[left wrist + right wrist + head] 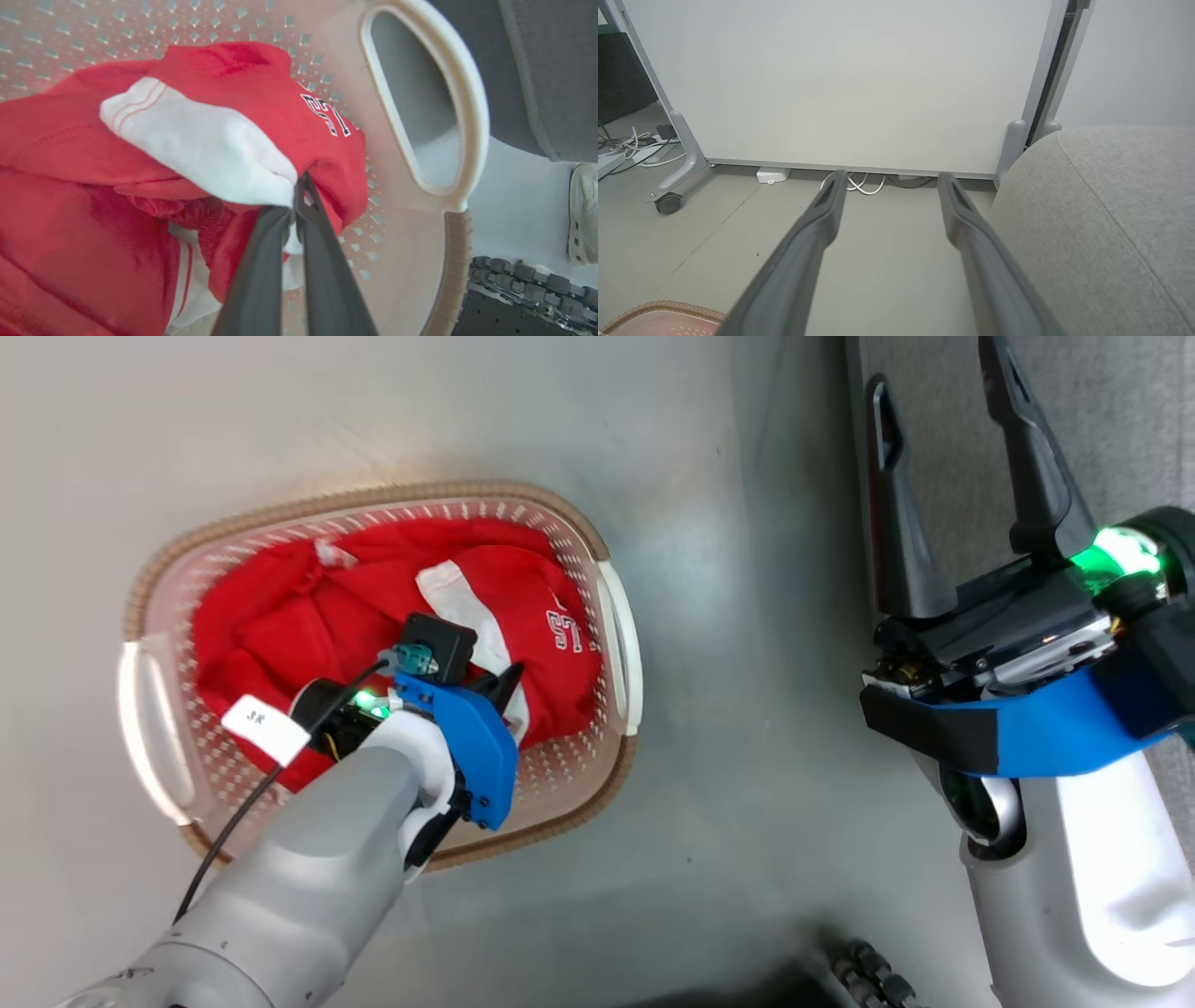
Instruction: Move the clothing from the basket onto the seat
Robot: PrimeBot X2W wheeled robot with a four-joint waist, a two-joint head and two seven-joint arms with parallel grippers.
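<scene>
The red clothing [317,635] with white trim lies bunched in the cream basket [618,644] on the floor. My left gripper [509,686] reaches down into the basket and is shut on the clothing. In the left wrist view its fingertips [303,196] pinch a fold where a white panel [205,149] meets red cloth with numerals [327,116]. My right gripper [943,429] stands open at the right, above the edge of the grey seat [1111,420], with nothing between its fingers. The seat [1111,224] fills the right of the right wrist view, beside that gripper [889,179].
Grey floor [747,728] lies between basket and seat. A white panel on castors [831,84] stands ahead of the right gripper, with cables [859,184] under it. The robot's base wheels [528,280] and a white shoe [584,210] sit beyond the basket's handle [448,107].
</scene>
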